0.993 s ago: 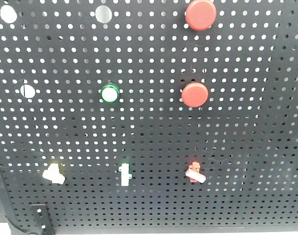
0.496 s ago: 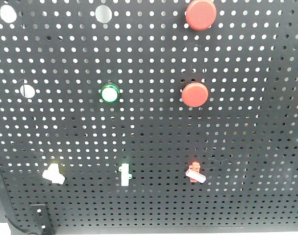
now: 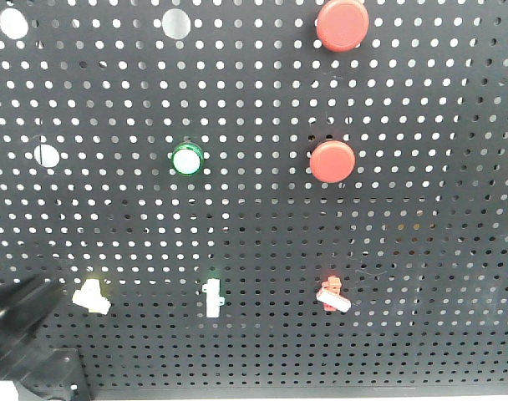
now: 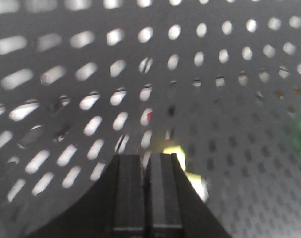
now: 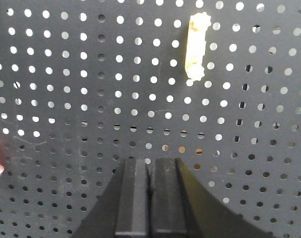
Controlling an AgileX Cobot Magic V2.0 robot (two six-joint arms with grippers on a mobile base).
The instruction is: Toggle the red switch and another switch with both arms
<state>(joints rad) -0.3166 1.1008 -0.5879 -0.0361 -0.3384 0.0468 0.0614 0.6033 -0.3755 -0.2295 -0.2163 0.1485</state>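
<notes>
Inspecting the front view, I found the red switch (image 3: pixel 332 295) low on the right of the black pegboard (image 3: pixel 421 251). It was a tiny red base carrying a short white lever tilted down to the right. It sat below the lower red push button (image 3: pixel 332 160) and was far smaller than it.

The pale-based switch (image 3: pixel 92 296) was in the same row at the far left, a stubby white lever on a yellowish base. A straight white lever (image 3: pixel 212 296) stood between the two.

A blurred black arm (image 3: pixel 16 322) filled the lower left corner, just beside the pale-based switch; no contact was visible.

The left gripper (image 4: pixel 144 157) had its fingers pressed together with nothing held, close to the board. A yellowish patch (image 4: pixel 176 150) beyond its tips was too blurred to identify.

The right gripper (image 5: pixel 150 161) was likewise closed and empty, facing bare board. From that wrist the red switch showed only at the left edge, well apart from the fingertips.
</notes>
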